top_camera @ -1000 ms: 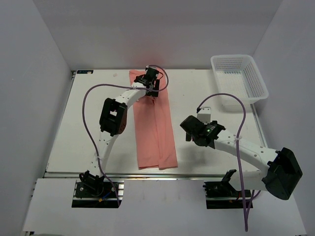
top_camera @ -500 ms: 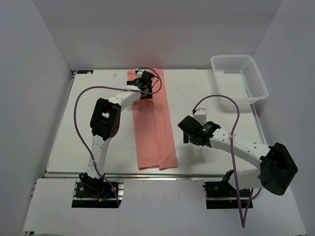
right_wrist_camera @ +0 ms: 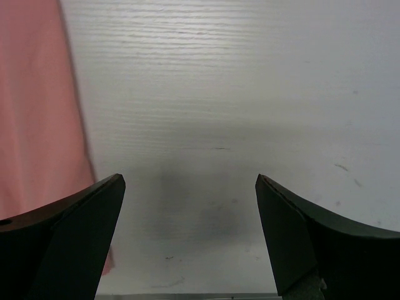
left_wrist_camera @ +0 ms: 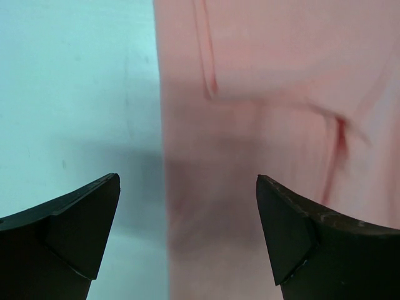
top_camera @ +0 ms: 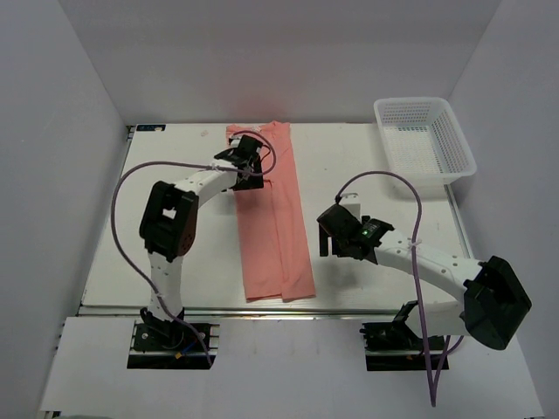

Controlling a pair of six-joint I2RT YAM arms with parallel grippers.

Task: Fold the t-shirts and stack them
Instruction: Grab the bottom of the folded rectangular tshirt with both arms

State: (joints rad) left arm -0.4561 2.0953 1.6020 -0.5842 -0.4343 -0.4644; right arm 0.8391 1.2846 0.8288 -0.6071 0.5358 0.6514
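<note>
One t-shirt (top_camera: 278,236) is being shown mid-desk (top_camera: 376,166), folded lengthwise into a narrow strip, so the crosswise folds and the stacking are being judged as left to do. Nearest, the right claw (right_wrist_camera: 189,181) is being held open over bare desk just beside the strip. The long axis is being laid near-to-far, leaning slightly left, the collar end cannot be told, and the left claw (left_wrist_camera: 187,181) is being held open over its far left edge.
</note>
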